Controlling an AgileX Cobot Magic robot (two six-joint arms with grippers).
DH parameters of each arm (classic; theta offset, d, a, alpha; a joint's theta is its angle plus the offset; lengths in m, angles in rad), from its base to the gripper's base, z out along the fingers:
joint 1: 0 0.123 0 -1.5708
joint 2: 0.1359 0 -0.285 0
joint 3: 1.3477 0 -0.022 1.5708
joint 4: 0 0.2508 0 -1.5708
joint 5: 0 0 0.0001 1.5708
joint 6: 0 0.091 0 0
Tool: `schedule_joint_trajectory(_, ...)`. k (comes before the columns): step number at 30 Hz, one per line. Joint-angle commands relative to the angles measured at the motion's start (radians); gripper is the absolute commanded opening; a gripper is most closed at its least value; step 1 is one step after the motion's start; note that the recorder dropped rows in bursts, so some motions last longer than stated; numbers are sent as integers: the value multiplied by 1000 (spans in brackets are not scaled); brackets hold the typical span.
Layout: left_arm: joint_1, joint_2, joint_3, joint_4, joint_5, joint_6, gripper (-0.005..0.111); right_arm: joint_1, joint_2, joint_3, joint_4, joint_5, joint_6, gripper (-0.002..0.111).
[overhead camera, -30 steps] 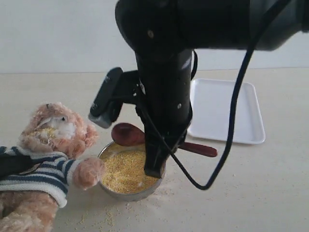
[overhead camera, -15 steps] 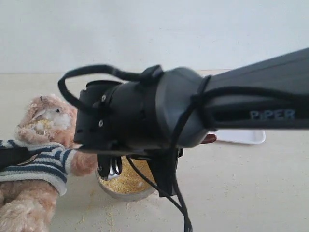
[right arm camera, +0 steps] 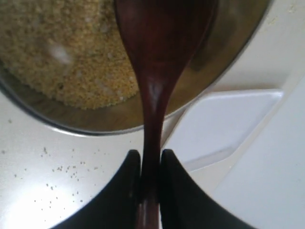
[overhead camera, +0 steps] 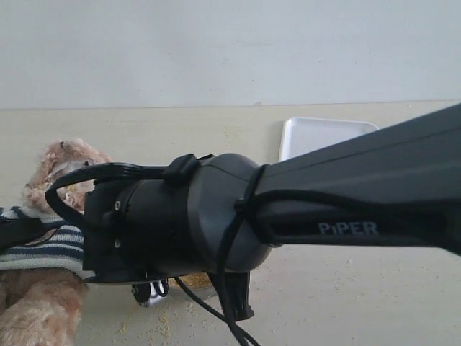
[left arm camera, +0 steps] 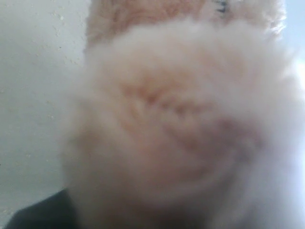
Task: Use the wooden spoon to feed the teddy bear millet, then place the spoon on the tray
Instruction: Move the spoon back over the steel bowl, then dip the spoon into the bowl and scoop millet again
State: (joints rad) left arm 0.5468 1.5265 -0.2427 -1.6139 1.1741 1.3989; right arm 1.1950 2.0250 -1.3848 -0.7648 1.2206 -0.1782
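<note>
My right gripper (right arm camera: pixel 146 155) is shut on the slim handle of the dark wooden spoon (right arm camera: pixel 157 57). The spoon's oval end hangs over the steel bowl (right arm camera: pixel 95 121), which holds yellow millet (right arm camera: pixel 62 52). In the exterior view my right arm (overhead camera: pixel 288 223) hides the spoon and nearly all of the bowl. The teddy bear (overhead camera: pixel 65 162) lies at the left in its striped sweater (overhead camera: pixel 43 245), with a black part of my left arm (overhead camera: pixel 14 231) across its chest. Blurred bear fur (left arm camera: pixel 181 119) fills the left wrist view and hides that gripper's jaws. The white tray (overhead camera: pixel 324 133) lies at the back right.
Loose millet grains (right arm camera: pixel 57 171) dot the table beside the bowl, and more lie on the front of the table (overhead camera: pixel 166 324). The tray's corner (right arm camera: pixel 233 114) shows just beyond the bowl in the right wrist view. A pale wall stands behind the table.
My right arm has swung down and left across the exterior camera. It now covers the bowl, the spoon and part of the bear, which showed a second ago.
</note>
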Motion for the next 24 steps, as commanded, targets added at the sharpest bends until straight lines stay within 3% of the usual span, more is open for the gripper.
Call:
schedule_joint_trajectory(1, 1, -2, -3, -12, 35, 8, 5, 1, -1, 1, 107, -5, -112, 0)
schedule_joint_trajectory(10, -1, -2, -3, -15, 0, 126, 5, 1, -3, 1, 102, -13, -83, 0)
schedule_joint_trajectory(15, -1, -2, -3, 28, -50, 82, 5, 1, -3, 1, 102, -89, -49, 0)
schedule_joint_trajectory(24, -1, -2, -3, 7, -50, 82, 5, 1, -3, 1, 102, -19, -41, 0)
